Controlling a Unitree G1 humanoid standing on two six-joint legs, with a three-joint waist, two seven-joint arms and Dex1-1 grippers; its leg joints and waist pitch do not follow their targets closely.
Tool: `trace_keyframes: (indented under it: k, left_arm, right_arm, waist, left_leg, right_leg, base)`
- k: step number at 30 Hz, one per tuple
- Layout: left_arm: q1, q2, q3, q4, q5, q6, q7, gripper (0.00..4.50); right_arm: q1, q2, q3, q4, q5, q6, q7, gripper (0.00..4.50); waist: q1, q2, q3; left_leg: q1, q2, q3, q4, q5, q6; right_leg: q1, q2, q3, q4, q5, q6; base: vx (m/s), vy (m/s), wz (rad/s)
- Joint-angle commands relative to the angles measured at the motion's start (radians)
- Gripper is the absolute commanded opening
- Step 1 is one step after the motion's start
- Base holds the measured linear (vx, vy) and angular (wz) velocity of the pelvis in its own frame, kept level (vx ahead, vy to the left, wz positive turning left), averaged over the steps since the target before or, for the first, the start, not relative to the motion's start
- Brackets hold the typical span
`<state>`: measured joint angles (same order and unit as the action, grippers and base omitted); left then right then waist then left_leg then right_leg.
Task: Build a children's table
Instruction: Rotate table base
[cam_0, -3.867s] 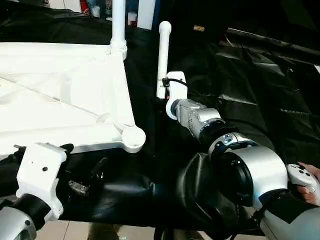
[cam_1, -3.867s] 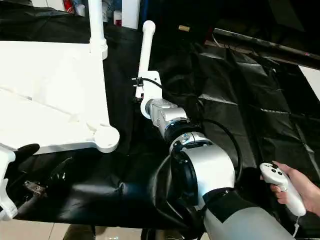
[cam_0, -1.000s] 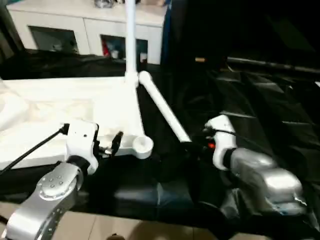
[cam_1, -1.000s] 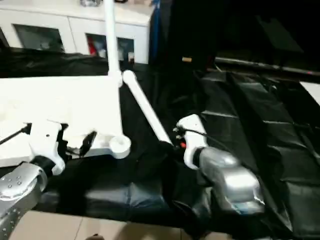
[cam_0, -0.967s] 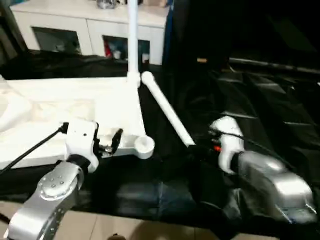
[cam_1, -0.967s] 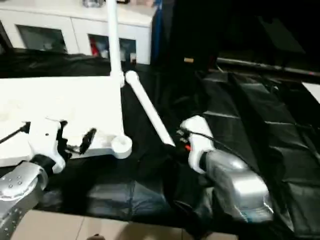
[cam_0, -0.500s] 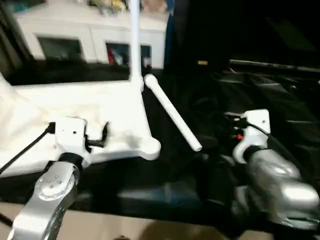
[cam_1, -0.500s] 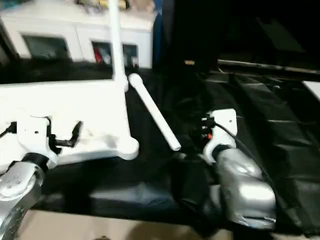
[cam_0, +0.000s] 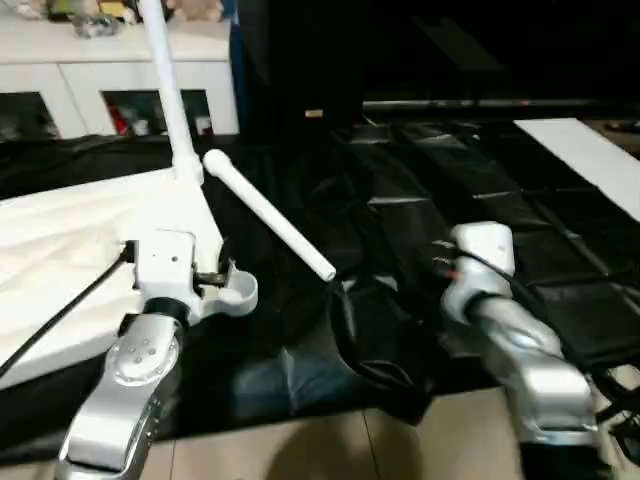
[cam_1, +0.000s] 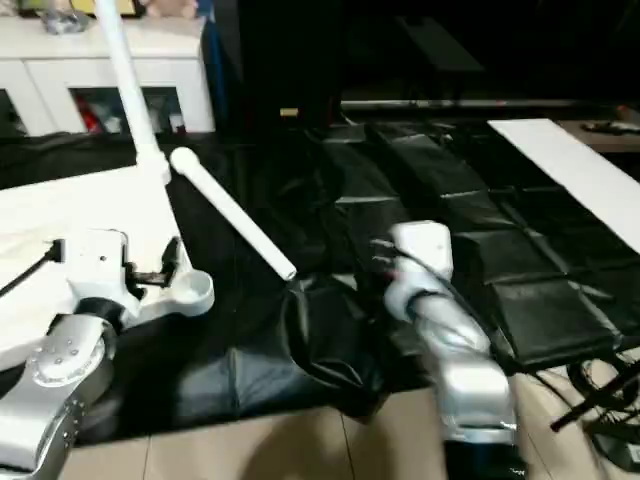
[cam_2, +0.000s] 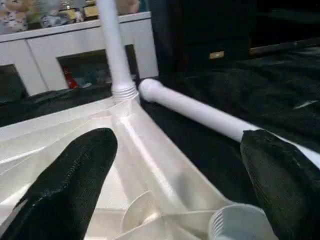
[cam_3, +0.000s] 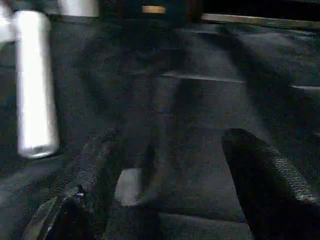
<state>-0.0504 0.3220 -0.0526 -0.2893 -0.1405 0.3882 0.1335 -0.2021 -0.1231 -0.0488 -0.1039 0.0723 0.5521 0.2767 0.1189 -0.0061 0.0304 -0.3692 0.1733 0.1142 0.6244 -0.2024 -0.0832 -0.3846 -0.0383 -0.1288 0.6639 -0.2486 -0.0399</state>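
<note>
The white tabletop (cam_0: 60, 250) lies underside up on black cloth. One white leg (cam_0: 165, 80) stands upright in its far corner socket. A loose leg (cam_0: 270, 215) lies on the cloth, its thick end close to that far corner. My left gripper (cam_2: 177, 145) hovers open over the near corner socket (cam_0: 235, 290), one finger (cam_2: 65, 185) over the ribs. My right gripper (cam_3: 170, 137) is open and holds nothing. It sits over the cloth to the right of the loose leg's near end (cam_3: 32, 85).
A white cabinet with glass doors (cam_0: 110, 85) stands behind the work surface. Crumpled black cloth (cam_0: 400, 200) covers the surface to its front edge, with tiled floor (cam_0: 300, 450) below. A white board (cam_0: 590, 150) lies at the far right. Cables (cam_1: 600, 400) hang at the lower right.
My right gripper has opened, let go of the loose leg's near end and drawn away to the right. The leg now rests on the cloth. The camera has swung to the right.
</note>
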Motion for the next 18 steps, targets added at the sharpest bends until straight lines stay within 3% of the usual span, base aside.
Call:
trace_keyframes:
  k: [1,2,3,4,5,6,7,8,9,10,11,12,13,14,15,16,17,18]
  left_arm:
    - [0.005,0.001,0.005,-0.011,0.017,0.012,0.006,4.5]
    - [0.011,0.0,0.007,-0.014,0.024,0.009,0.006,4.5]
    - [0.025,-0.007,0.018,-0.021,0.03,0.004,0.005,4.5]
    - [0.028,-0.008,0.019,-0.022,0.03,0.002,0.006,4.5]
    - [0.036,-0.012,0.027,-0.027,0.031,-0.003,0.006,4.5]
    - [0.036,-0.012,0.027,-0.027,0.031,-0.003,0.006,4.5]
    - [0.039,-0.013,0.029,-0.029,0.034,-0.004,0.008,4.5]
    - [0.039,-0.015,0.03,-0.029,0.038,-0.003,0.008,4.5]
    - [0.039,-0.018,0.031,-0.029,0.042,-0.002,0.009,4.5]
    - [0.042,-0.023,0.03,-0.037,0.048,0.001,0.01,4.5]
    - [0.044,-0.025,0.029,-0.043,0.051,0.003,0.01,4.5]
    - [0.044,-0.025,0.029,-0.043,0.052,0.003,0.01,4.5]
    - [0.044,-0.024,0.028,-0.045,0.053,0.004,0.007,4.5]
    - [0.043,-0.025,0.03,-0.046,0.057,0.005,0.002,4.5]
    - [0.042,-0.025,0.031,-0.046,0.057,0.006,0.002,4.5]
    - [0.043,-0.024,0.031,-0.047,0.059,0.006,0.001,4.5]
    - [0.045,-0.023,0.039,-0.056,0.064,0.01,-0.005,4.5]
    - [0.046,-0.023,0.041,-0.057,0.064,0.011,-0.006,4.5]
  right_arm:
    - [-0.008,-0.006,0.029,0.002,0.021,-0.009,0.04,3.37]
    - [-0.009,-0.01,0.038,0.002,0.016,-0.015,0.045,3.37]
    - [-0.014,-0.013,0.057,0.006,0.012,-0.026,0.061,3.37]
    - [-0.015,-0.013,0.06,0.007,0.011,-0.028,0.063,3.37]
    - [-0.021,-0.011,0.071,0.016,0.01,-0.034,0.071,3.37]
    - [-0.021,-0.011,0.071,0.016,0.01,-0.034,0.071,3.37]
    - [-0.028,-0.01,0.086,0.031,0.003,-0.048,0.077,3.37]
    - [-0.03,-0.012,0.092,0.037,0.001,-0.054,0.079,3.37]
    - [-0.035,-0.009,0.096,0.045,0.003,-0.055,0.082,3.37]
    - [-0.043,-0.01,0.107,0.056,0.001,-0.059,0.089,3.37]
    - [-0.05,-0.013,0.118,0.065,-0.003,-0.064,0.095,3.37]
    - [-0.05,-0.014,0.118,0.065,-0.003,-0.064,0.095,3.37]
    - [-0.054,-0.014,0.121,0.071,-0.004,-0.065,0.097,3.37]
    - [-0.058,-0.015,0.126,0.083,-0.005,-0.07,0.099,3.37]
    - [-0.058,-0.015,0.127,0.085,-0.005,-0.07,0.099,3.37]
    - [-0.057,-0.014,0.127,0.085,-0.003,-0.07,0.101,3.37]
    - [-0.05,-0.005,0.119,0.085,0.012,-0.067,0.104,3.37]
    - [-0.05,-0.005,0.119,0.085,0.013,-0.067,0.103,3.37]
  waist:
    - [0.012,-0.007,-0.031]
    - [0.007,0.009,-0.032]
    - [-0.011,-0.001,-0.028]
    - [-0.013,0.019,-0.023]
    - [-0.015,0.011,-0.01]
    - [-0.021,0.006,-0.011]
    - [-0.024,0.0,0.001]
    - [-0.029,0.011,0.005]
    - [-0.025,0.022,0.011]
    - [-0.015,0.037,-0.002]
    - [-0.014,0.025,-0.007]
    - [-0.016,-0.005,-0.003]
    - [0.011,-0.01,0.023]
    - [0.016,-0.019,0.019]
    - [0.03,0.01,0.018]
    - [0.031,0.015,0.018]
    - [-0.018,0.058,-0.044]
    - [-0.024,0.044,-0.057]
  left_leg:
    - [-0.039,0.024,-0.035,-0.088,-0.27,0.021]
    - [-0.058,0.024,-0.058,-0.107,-0.308,0.038]
    - [-0.045,0.03,-0.081,-0.114,-0.44,0.044]
    - [-0.05,0.022,-0.09,-0.112,-0.51,0.02]
    - [-0.019,0.015,-0.082,-0.094,-0.572,0.002]
    - [-0.017,0.009,-0.074,-0.072,-0.559,0.002]
    - [0.009,0.009,-0.055,-0.036,-0.553,0.003]
    - [-0.003,0.018,-0.045,-0.03,-0.544,0.013]
    - [-0.017,0.028,-0.044,-0.054,-0.586,0.01]
    - [-0.079,0.021,-0.051,-0.146,-0.695,0.001]
    - [-0.028,0.002,-0.071,-0.152,-0.689,0.014]
    - [0.012,0.002,-0.078,-0.111,-0.645,0.018]
    - [0.07,0.002,-0.037,0.039,-0.475,0.053]
    - [-0.017,0.035,-0.03,0.08,-0.198,0.118]
    - [-0.013,0.054,-0.027,0.061,-0.15,0.119]
    - [0.002,0.058,-0.024,0.027,-0.171,0.118]
    - [0.195,0.124,-0.12,-0.086,-0.206,0.162]
    - [0.234,0.157,-0.163,-0.085,-0.145,0.215]
  right_leg:
    - [0.079,-0.125,0.029,-0.138,-0.462,0.096]
    - [0.101,-0.133,0.011,-0.134,-0.465,0.068]
    - [0.107,-0.14,-0.001,-0.135,-0.499,0.024]
    - [0.129,-0.157,-0.012,-0.14,-0.599,0.006]
    - [0.117,-0.17,-0.02,-0.17,-0.725,-0.018]
    - [0.127,-0.183,-0.032,-0.188,-0.787,-0.019]
    - [0.131,-0.199,-0.069,-0.23,-0.887,-0.017]
    - [0.168,-0.2,-0.096,-0.23,-0.888,-0.011]
    - [0.186,-0.185,-0.109,-0.209,-0.866,-0.011]
    - [0.242,-0.089,-0.067,-0.054,-0.647,-0.026]
    - [0.188,-0.059,-0.022,-0.042,-0.508,-0.047]
    - [0.147,-0.111,-0.002,-0.111,-0.589,-0.079]
    - [0.118,-0.252,0.033,-0.252,-0.833,-0.152]
    - [0.22,-0.285,0.043,-0.259,-0.809,-0.169]
    - [0.24,-0.28,0.024,-0.265,-0.763,-0.148]
    - [0.237,-0.242,-0.003,-0.253,-0.704,-0.125]
    - [0.084,-0.03,-0.033,-0.017,-0.268,-0.069]
    - [0.028,-0.025,-0.003,0.043,-0.217,-0.019]
  base:
    - [0.0,0.0,0.0]
    - [0.0,0.0,0.0]
    - [0.006,0.022,0.32]
    - [0.03,0.026,0.55]
    - [0.03,0.026,0.55]
    - [0.048,0.002,0.62]
    - [0.057,0.019,0.59]
    - [0.057,0.019,0.59]
    - [0.08,0.039,0.63]
    - [0.104,0.016,0.7]
    - [0.104,0.016,0.7]
    - [0.15,-0.03,0.89]
    - [0.218,-0.019,0.93]
    - [0.218,-0.019,0.93]
    - [0.257,0.041,0.64]
    - [0.212,0.086,0.53]
    - [0.212,0.086,0.53]
    - [0.214,0.088,0.43]
